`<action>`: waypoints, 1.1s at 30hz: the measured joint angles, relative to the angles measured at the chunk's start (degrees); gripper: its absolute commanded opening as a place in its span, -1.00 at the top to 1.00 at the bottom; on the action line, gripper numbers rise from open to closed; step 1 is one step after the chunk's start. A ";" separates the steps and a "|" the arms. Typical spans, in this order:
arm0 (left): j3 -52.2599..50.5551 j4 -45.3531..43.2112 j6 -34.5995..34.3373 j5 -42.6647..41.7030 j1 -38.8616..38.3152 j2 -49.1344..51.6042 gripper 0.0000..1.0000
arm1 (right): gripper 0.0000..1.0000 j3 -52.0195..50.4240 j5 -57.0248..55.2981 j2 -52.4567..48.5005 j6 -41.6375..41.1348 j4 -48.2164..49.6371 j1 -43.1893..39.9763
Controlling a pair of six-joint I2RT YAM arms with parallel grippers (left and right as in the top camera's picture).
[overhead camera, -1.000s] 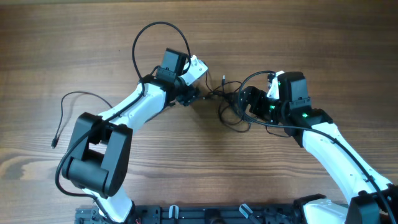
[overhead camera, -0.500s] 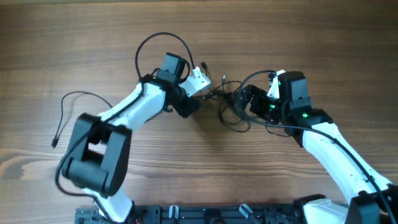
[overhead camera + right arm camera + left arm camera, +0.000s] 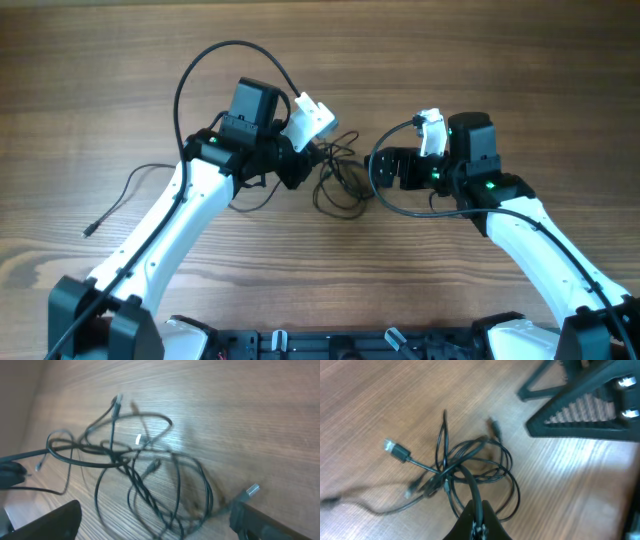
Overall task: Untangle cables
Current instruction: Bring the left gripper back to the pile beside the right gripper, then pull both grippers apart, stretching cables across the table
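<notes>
Cables (image 3: 445, 477) in a loose tangle of thin black loops

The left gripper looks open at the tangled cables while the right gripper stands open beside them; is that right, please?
Not quite: the left gripper is shut, pinching a strand of the cables, as the left wrist view shows. The right gripper does stand open beside them.
</notes>
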State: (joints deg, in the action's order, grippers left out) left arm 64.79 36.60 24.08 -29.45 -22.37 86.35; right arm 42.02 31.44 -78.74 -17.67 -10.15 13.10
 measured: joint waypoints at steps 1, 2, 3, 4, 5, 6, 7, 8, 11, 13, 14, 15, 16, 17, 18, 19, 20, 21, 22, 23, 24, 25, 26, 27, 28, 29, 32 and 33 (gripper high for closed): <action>-0.02 1.70 -0.02 -1.11 -0.02 -0.46 0.92 | -0.67 0.00 1.53 0.00 2.19 1.25 0.00; -0.02 4.42 -0.09 -3.23 -0.02 -0.74 0.92 | -0.58 0.00 3.15 0.00 4.33 2.54 0.00; -0.02 5.33 -0.26 -5.22 -0.02 -0.74 0.92 | -0.54 0.00 4.63 0.00 6.47 3.56 0.00; -0.02 5.86 -0.39 -6.88 -0.02 -0.74 0.92 | -0.53 0.00 5.57 0.00 8.00 3.74 0.00; -0.02 5.73 -0.83 -8.61 -0.02 -0.74 0.92 | -0.52 0.00 6.29 0.00 9.84 3.56 0.00; -0.02 5.16 -1.36 -10.36 -0.02 -0.74 0.92 | -0.50 0.00 6.93 0.00 11.32 3.34 0.00; -0.02 4.68 -2.69 -12.66 -0.02 -0.76 0.92 | -0.43 0.00 8.46 -0.17 13.97 3.37 0.00; -0.02 4.55 -3.67 -13.73 -0.02 -0.76 0.92 | -0.43 0.00 9.31 -0.44 15.19 3.34 0.00; -0.02 4.35 -5.40 -15.30 -0.02 -0.74 0.92 | 0.19 0.00 11.85 -3.85 18.58 3.85 0.00; -0.02 4.28 -6.05 -16.57 -0.02 -0.76 0.92 | 0.91 0.00 12.22 -7.04 19.34 5.90 0.00; -0.02 3.37 -6.25 -18.14 0.00 -0.90 0.92 | 0.91 0.00 12.22 -9.20 18.80 7.82 0.00; -0.02 2.80 -6.32 -18.86 0.00 -1.09 0.92 | 0.91 0.00 12.00 -10.38 17.53 8.81 0.00; -0.11 0.92 -6.51 -20.31 0.00 -1.79 0.92 | 0.91 -0.04 9.62 -12.13 14.14 10.75 0.04; -0.11 -0.24 -6.54 -21.49 0.00 -3.21 0.92 | 0.91 -0.04 5.18 -13.14 9.84 11.32 -0.02; -0.15 -1.11 -6.64 -21.88 0.04 -4.96 0.92 | 0.92 -0.02 -1.14 -13.31 4.94 10.60 -0.81; -0.20 -1.49 -6.69 -22.32 0.42 -7.48 0.92 | 0.92 0.00 -5.31 -13.31 1.66 9.68 -2.21; -0.28 -1.66 -6.67 -22.34 2.56 -11.78 0.92 | 0.91 0.11 -8.17 -13.31 -1.29 7.30 -4.61; -0.37 -1.77 -6.67 -21.75 5.42 -15.41 0.92 | 0.91 0.22 -10.16 -13.31 -3.43 3.76 -8.63; -0.33 -1.97 -6.69 -19.39 12.20 -22.14 0.92 | 0.92 0.15 -12.46 -13.31 -5.31 -0.48 -16.57; -0.26 -2.14 -6.69 -18.40 15.65 -25.27 0.92 | 0.91 0.15 -13.46 -13.31 -5.88 -1.75 -19.58; -0.26 -2.38 -6.67 -17.59 20.74 -28.89 0.92 | 0.91 0.13 -13.84 -13.31 -6.51 -3.61 -23.74; -0.22 -2.99 -6.91 -16.81 26.67 -31.80 0.92 | 0.91 0.11 -13.94 -13.31 -6.84 -5.03 -27.43; -0.22 -3.30 -7.61 -16.44 30.29 -32.98 0.92 | 0.91 0.11 -13.44 -13.31 -7.02 -5.53 -29.40; -0.22 -3.39 -8.83 -16.24 34.16 -33.62 0.92 | 0.91 0.11 -12.70 -13.31 -7.21 -5.55 -30.95; -0.22 -3.50 -10.34 -15.69 37.68 -33.73 0.92 | 0.91 0.11 -12.07 -13.31 -7.19 -5.55 -31.41; -0.22 -3.85 -12.85 -14.78 40.83 -32.96 0.92 | 0.91 0.11 -11.69 -13.31 -7.21 -5.68 -31.41; -0.24 -6.27 -26.18 -8.09 48.35 -27.67 0.92 | 0.36 0.11 -11.34 -13.31 -8.87 -7.08 -31.43; -0.24 -7.06 -29.90 -7.34 48.94 -26.56 0.92 | -0.05 0.11 -10.03 -13.33 -9.18 -7.37 -31.43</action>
State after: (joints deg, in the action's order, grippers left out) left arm 64.55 29.54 -5.82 -36.80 26.57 59.79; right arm 42.13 21.41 -92.07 -26.85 -17.52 -18.33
